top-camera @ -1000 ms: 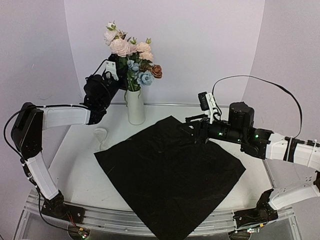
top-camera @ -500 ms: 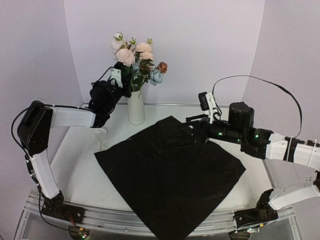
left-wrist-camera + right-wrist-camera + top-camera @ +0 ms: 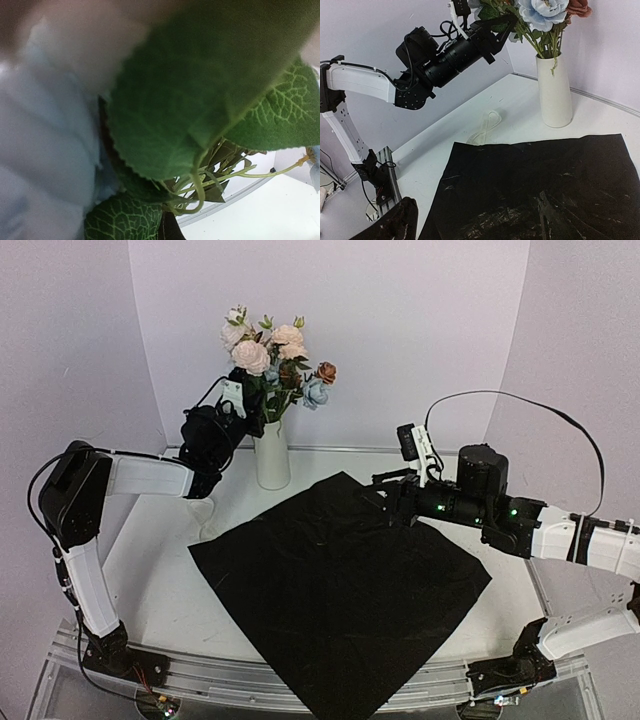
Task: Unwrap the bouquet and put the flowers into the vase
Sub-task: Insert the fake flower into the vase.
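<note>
Top external view: the flowers [image 3: 272,355] stand with their stems in the vase [image 3: 271,455], which is upright at the far left of the worktop [image 3: 150,560], just beyond the far corner of the black wrapping sheet [image 3: 340,585]. The sheet lies spread flat as a diamond across the centre. A cream ribbon [image 3: 203,512] lies loose on the worktop, near and left of the vase and just off the sheet's left edge.

Right wrist view: this supplies what the top view masks. My left tool [image 3: 504,22] reaches in from the left and is clenched on the flowers at the leafy stems above the vase mouth. The vase's taper and the ribbon's loop are also plain here. The blooms are cut off at the top edge.

Left wrist view: this is filled by blurred green leaves, a few thin stems and a pale out-of-focus mass on the left. My own fingers cannot be made out in it, and the vase is not identifiable.

My right tool [image 3: 380,502] is released, jaws wide, with nothing between them. It sits low over the sheet's far corner. Whether it touches the sheet I cannot tell, as dark fingers merge with black paper in both views.
</note>
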